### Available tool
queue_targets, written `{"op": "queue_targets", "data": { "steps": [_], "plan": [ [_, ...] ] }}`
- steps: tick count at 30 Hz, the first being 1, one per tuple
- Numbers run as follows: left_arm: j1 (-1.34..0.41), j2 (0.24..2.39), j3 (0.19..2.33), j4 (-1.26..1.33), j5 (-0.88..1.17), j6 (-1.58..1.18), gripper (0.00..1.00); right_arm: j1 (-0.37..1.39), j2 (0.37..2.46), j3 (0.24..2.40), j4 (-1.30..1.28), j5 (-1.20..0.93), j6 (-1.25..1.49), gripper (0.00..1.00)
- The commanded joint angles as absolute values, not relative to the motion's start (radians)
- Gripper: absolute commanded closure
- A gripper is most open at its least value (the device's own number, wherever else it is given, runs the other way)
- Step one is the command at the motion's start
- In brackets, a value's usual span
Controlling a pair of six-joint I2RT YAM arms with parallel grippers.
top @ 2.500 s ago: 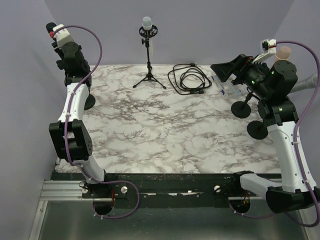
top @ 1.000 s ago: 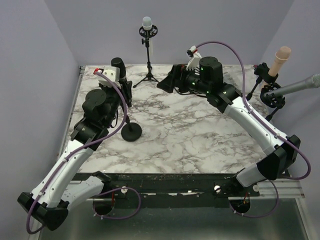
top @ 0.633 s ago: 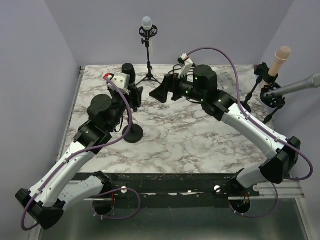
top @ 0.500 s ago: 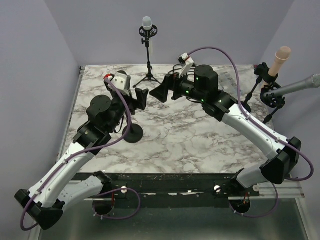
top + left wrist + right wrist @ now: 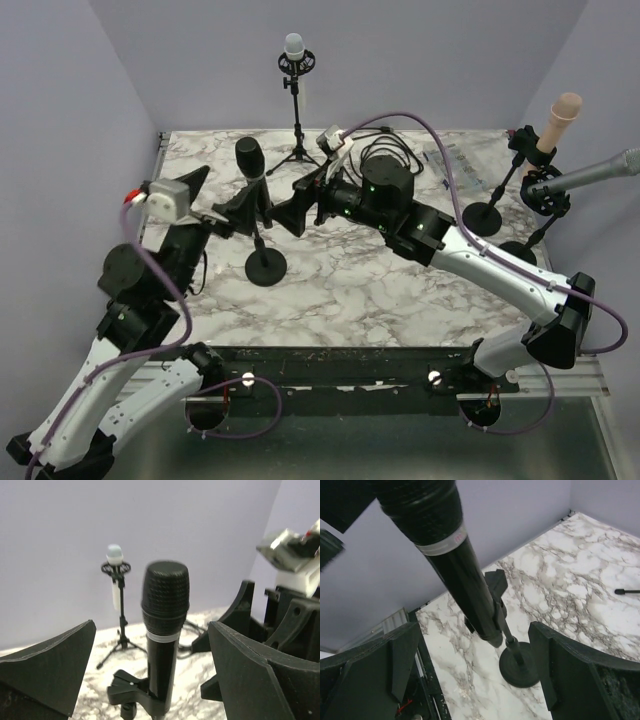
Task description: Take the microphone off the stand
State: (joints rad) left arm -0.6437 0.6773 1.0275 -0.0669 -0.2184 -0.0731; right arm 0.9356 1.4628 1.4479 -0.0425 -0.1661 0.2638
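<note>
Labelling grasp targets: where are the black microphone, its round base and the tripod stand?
black microphone (image 5: 161, 670), left wrist view, barrel below silver ring.
round base (image 5: 527, 672), right wrist view, disc top.
tripod stand (image 5: 123, 625), left wrist view, pole.

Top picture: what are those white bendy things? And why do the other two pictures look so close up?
Those are two robot arms, the left arm and the right arm, bolted at the near edge of a white marble table. Each ends in a gripper: two black fingers. The top picture comes from a camera fixed above and behind them. The other two come from little cameras on the wrists, so each gripper's own fingers show at the sides. In the middle, a black microphone sits clipped in a black stand with a round foot. The left gripper and the right gripper are both open, and each wrist picture shows the microphone between the fingers; nothing is held yet. At the back are a silver-headed microphone on a tripod and a coiled black cable.
</note>
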Motion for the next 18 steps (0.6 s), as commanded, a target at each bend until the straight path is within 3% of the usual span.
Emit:
{"op": "queue_targets", "data": {
  "steps": [1, 9, 14, 18],
  "plan": [
    [-0.649, 0.527, 0.961, 0.066, -0.282, -0.014, 0.01, 1.021, 1.433, 1.434, 0.059, -0.051, 0.201, 0.00],
    [-0.653, 0.428, 0.906, 0.102, -0.434, 0.026, 0.07, 1.090, 1.533, 1.552, 0.050, 0.191, 0.203, 0.08],
    [-0.671, 0.455, 0.913, 0.084, -0.443, 0.077, 0.07, 1.113, 1.582, 1.590, 0.062, 0.253, 0.163, 0.09],
    [-0.674, 0.469, 0.885, 0.119, -0.493, 0.108, 0.07, 1.125, 1.595, 1.572, 0.110, 0.292, 0.149, 0.17]
  ]
}}
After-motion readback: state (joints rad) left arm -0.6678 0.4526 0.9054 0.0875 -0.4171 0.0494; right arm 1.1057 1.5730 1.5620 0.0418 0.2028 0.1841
